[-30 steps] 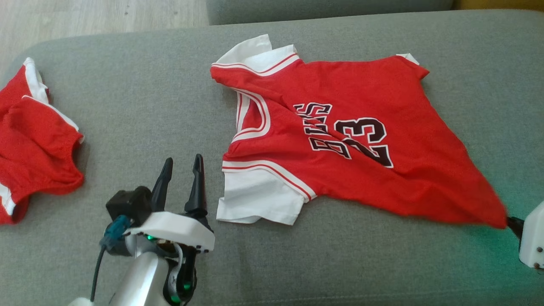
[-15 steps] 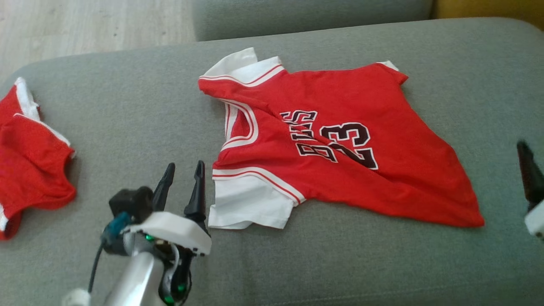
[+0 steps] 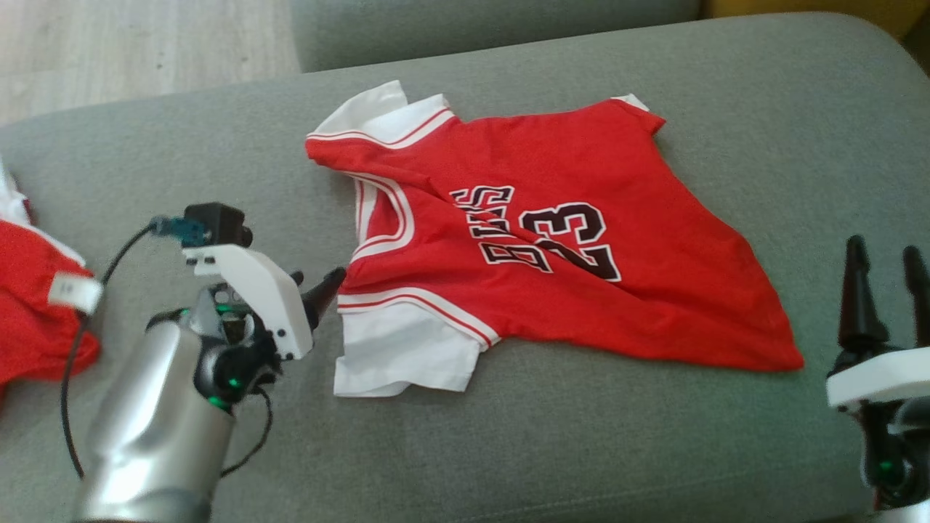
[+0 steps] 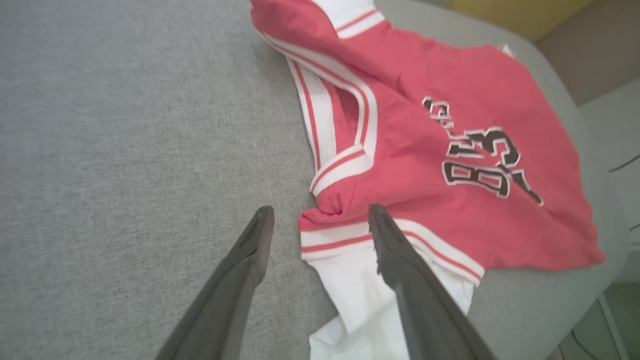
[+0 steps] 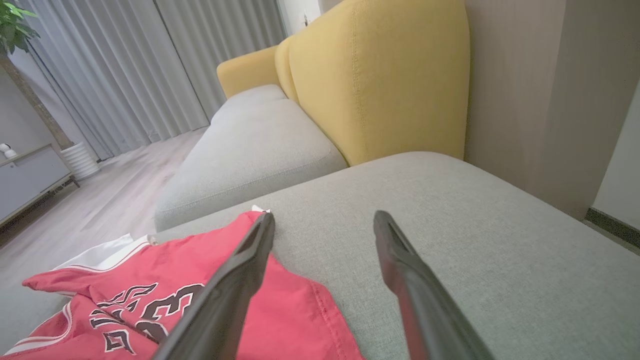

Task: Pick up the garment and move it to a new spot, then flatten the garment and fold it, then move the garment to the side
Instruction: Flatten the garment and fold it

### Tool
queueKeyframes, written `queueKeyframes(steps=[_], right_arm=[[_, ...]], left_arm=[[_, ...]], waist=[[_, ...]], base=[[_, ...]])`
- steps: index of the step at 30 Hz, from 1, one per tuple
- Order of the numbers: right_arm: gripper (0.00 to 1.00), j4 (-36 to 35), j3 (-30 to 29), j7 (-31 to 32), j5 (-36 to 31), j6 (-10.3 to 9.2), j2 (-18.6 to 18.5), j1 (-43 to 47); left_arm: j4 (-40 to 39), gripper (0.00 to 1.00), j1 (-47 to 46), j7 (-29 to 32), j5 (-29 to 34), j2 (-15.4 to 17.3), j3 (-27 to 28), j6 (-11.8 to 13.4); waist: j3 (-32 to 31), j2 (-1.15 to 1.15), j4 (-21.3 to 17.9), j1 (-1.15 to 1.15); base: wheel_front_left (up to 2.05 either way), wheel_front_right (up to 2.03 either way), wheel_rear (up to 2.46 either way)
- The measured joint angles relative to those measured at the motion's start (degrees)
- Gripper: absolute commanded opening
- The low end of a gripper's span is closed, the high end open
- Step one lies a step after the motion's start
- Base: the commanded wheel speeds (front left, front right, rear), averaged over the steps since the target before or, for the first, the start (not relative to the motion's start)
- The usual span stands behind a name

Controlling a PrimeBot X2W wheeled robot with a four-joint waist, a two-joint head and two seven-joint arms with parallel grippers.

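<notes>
A red basketball jersey (image 3: 552, 240) with white sleeves, striped trim and a black, white-edged "23" lies rumpled near the middle of a grey sofa cushion (image 3: 218, 160), collar toward the robot's left, hem tapering to a corner on the right. The left gripper (image 3: 317, 280), fingers apart, sits just beside the near sleeve's shoulder seam; whether it touches is unclear. The right gripper (image 3: 885, 250), fingers likewise apart, hangs near the hem corner, clear of the cloth. Another red garment (image 3: 36, 305) lies at the cushion's left edge

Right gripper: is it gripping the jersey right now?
No, the right gripper is open, with bare sofa between it and the corner of the jersey.
</notes>
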Motion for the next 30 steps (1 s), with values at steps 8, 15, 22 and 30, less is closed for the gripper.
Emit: queueKeyframes(steps=[8,15,22,30], right_arm=[[1.00,4.9,3.7,-3.0,1.5,0.00,-0.2,-2.6],[1.00,7.4,5.6,-4.2,3.0,0.00,-0.7,-5.1],[1.00,9.6,6.5,-5.4,3.5,0.00,-0.9,-5.9],[1.00,10.3,6.0,-5.7,3.5,0.00,-2.0,-5.9]], left_arm=[[8.0,1.00,-7.2,9.6,-1.8,2.9,-7.0,-3.4],[13.8,1.00,-12.5,8.4,-3.4,4.0,-12.1,-3.4],[18.8,0.00,-15.4,7.0,-7.1,4.3,-14.4,-3.8],[24.6,0.00,-16.9,5.6,-8.9,7.0,-13.7,-3.1]], waist=[[1.6,0.00,-2.9,0.00],[3.9,0.00,-5.4,0.00],[4.2,0.00,-5.9,0.00],[3.1,0.00,-3.5,0.00]], base=[[0.00,0.00,0.00],[0.00,0.00,0.00],[0.00,0.00,0.00],[0.00,0.00,0.00]])
